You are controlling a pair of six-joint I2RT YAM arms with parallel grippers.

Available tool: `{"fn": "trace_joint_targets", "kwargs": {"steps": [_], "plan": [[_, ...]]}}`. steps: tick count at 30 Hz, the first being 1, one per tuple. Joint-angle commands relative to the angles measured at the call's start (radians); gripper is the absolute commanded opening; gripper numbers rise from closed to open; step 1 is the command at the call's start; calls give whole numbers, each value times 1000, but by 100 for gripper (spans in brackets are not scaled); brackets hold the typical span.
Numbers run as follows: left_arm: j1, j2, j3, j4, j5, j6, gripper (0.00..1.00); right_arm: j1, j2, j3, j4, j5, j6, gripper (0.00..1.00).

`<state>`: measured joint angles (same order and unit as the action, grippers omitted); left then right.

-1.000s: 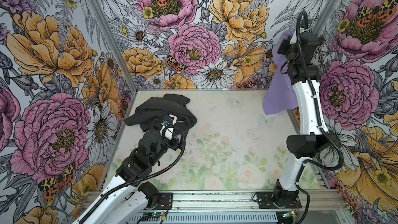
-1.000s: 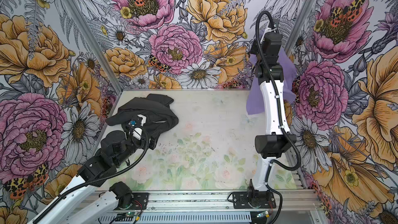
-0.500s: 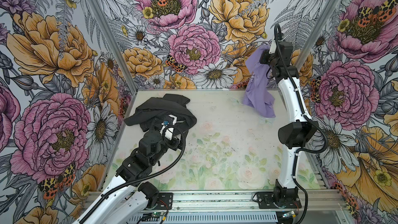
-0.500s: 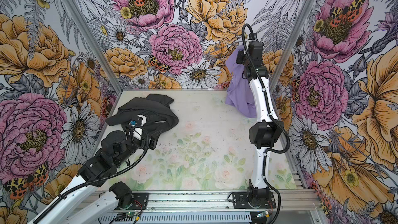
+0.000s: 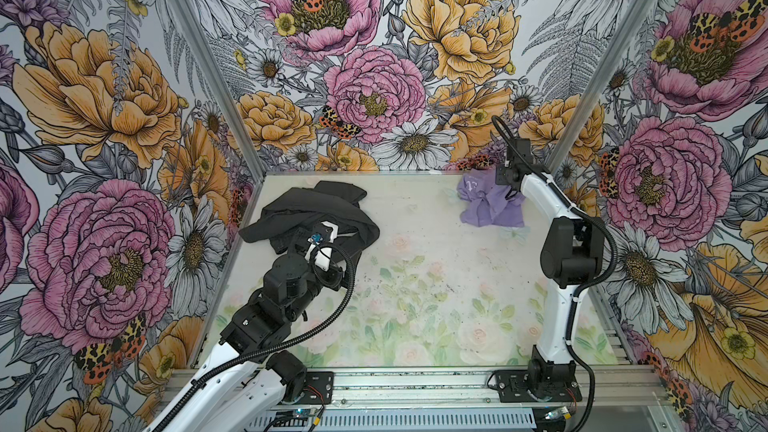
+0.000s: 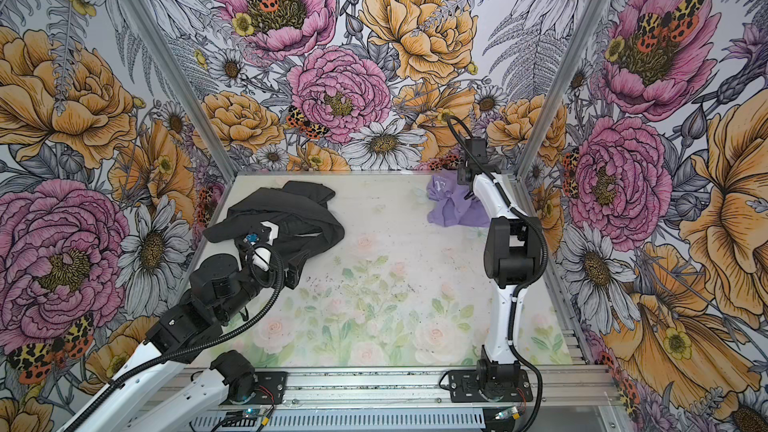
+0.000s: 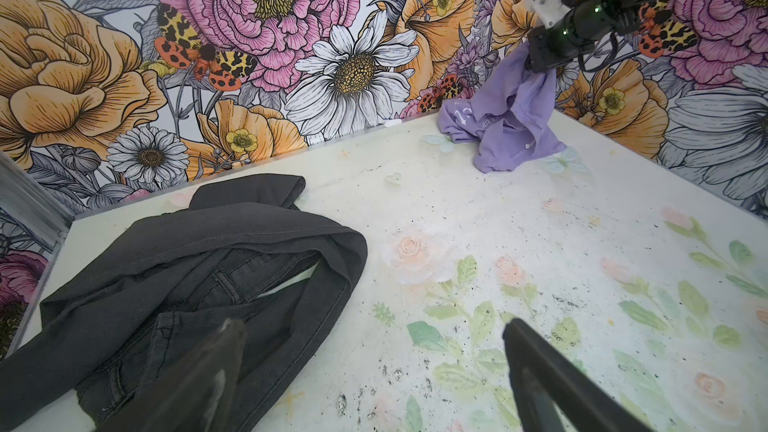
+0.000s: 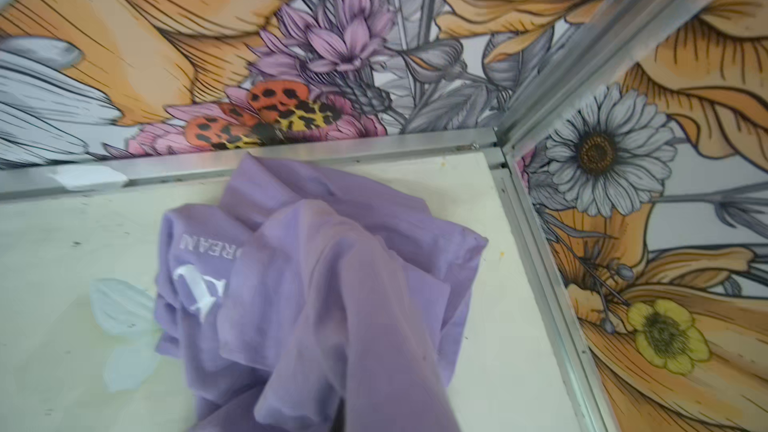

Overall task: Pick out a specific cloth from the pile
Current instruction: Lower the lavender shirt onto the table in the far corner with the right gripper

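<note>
The cloth [image 5: 490, 205] [image 6: 453, 209] is a lavender T-shirt with white lettering. It lies crumpled on the table in the far right corner, with one fold still pulled upward. My right gripper [image 7: 538, 61] is shut on that raised fold just above the heap. In the right wrist view the cloth [image 8: 332, 284] covers its fingers. My left gripper [image 7: 372, 326] stands open and holds nothing. It hovers high above the near right edge of the black garments [image 5: 316, 209] [image 7: 187, 263], with one fingertip over the dark fabric and one over bare table.
The floral table [image 5: 415, 284] is closed in by flowered walls on the left, back and right. An aluminium corner post [image 8: 540, 89] and frame rail stand right behind the cloth. The arm bases sit on a metal rail [image 5: 415, 384] along the front edge.
My right arm has come down from high near the back right wall, lowering the hanging cloth onto the table in the far right corner. The left arm and the black garments have not moved.
</note>
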<state>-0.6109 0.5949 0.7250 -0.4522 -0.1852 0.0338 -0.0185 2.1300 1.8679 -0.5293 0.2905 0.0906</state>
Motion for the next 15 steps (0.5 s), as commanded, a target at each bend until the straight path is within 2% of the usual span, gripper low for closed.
{"fn": "trace_joint_targets", "kwargs": {"steps": [1, 9, 15], "plan": [[9, -16, -12, 16, -13, 15, 99, -29, -34, -17, 27, 111, -28, 2], [11, -19, -12, 15, -17, 17, 99, -38, 74, -19, -2, 173, -60, 10], [11, -23, -15, 20, -16, 17, 99, -25, 186, 12, -95, 254, -135, 14]]}}
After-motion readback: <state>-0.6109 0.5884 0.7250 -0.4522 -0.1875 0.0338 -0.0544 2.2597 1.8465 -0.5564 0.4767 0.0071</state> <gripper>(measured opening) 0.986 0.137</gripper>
